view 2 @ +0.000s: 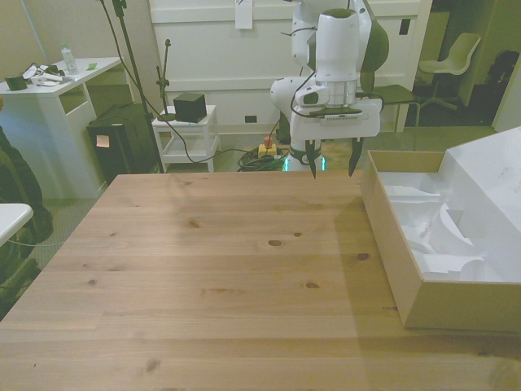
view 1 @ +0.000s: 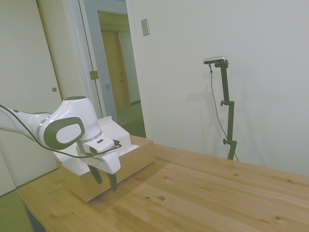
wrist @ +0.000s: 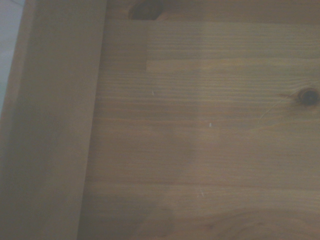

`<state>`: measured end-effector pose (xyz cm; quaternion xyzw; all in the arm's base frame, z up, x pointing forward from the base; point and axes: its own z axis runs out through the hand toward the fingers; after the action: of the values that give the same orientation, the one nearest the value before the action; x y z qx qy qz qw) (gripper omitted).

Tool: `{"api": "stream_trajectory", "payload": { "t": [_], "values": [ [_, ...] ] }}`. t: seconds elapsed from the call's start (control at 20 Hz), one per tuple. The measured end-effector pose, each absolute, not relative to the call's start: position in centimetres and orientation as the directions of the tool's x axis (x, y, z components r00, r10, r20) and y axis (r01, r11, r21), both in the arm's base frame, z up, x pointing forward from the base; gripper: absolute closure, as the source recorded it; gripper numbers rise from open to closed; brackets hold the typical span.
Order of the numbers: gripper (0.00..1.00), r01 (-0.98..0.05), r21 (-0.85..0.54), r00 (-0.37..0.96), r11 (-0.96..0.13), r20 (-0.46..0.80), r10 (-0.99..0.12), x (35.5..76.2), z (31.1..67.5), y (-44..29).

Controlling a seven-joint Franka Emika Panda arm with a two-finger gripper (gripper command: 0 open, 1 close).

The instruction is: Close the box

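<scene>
The box (view 2: pixel 396 244) is a shallow tan cardboard tray with a white inside, lying at the front view's right. Its white lid (view 2: pixel 491 173) stands raised along the far right side. From the side, the box (view 1: pixel 137 159) sits behind my arm, with the lid (view 1: pixel 114 127) tilted up at its back. My gripper (view 2: pixel 333 167) hangs open above the table's far edge, just off the box's outer wall and touching nothing. Its dark fingers point down in the side view too, where the gripper (view 1: pixel 105 179) is in front of the box. The wrist view shows the box wall (wrist: pixel 55 125) beside bare wood.
The wooden table (view 2: pixel 212 269) stretches wide toward the front view's left. Beyond it stand a white shelf unit with a black cube (view 2: pixel 189 106), a white desk (view 2: pixel 49 90) and an office chair (view 2: pixel 456 57). A doorway (view 1: pixel 116 72) opens behind the box.
</scene>
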<state>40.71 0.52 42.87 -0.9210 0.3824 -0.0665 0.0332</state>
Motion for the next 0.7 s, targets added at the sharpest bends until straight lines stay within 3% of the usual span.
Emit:
{"api": "stream_trajectory", "payload": {
  "t": [0.25, 0.7],
  "values": [
    [0.00, -0.705, -0.125, 0.689, -0.698, 0.110, -0.716, 40.3, 44.0, 0.8],
    [0.00, -0.571, -0.256, 0.727, -0.780, 0.284, -0.626, 30.7, 55.8, 6.7]
  ]
}}
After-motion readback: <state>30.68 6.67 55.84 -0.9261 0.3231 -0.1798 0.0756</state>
